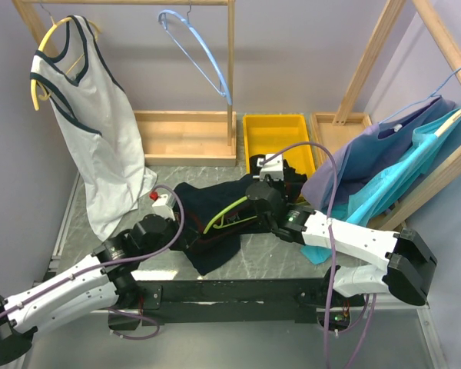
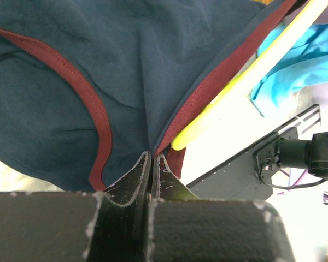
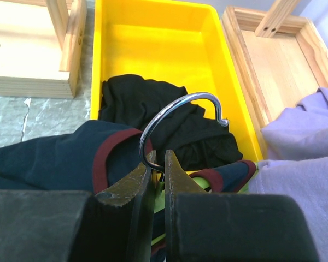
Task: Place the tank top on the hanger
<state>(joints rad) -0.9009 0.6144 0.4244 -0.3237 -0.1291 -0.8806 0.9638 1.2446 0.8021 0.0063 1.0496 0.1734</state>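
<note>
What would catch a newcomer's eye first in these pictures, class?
The navy tank top lies crumpled mid-table. The left gripper pinches its red-trimmed edge, and the right gripper clamps the lime hanger by its hook. Next, the white top hanging at rear left.

You face pale lilac walls [image 1: 292, 61] under even light. A grey marbled tabletop [image 1: 276, 257] lies before you, with a wooden rack [image 1: 231, 77] at its far edge and a slanted wooden frame [image 1: 365, 73] to your right.
</note>
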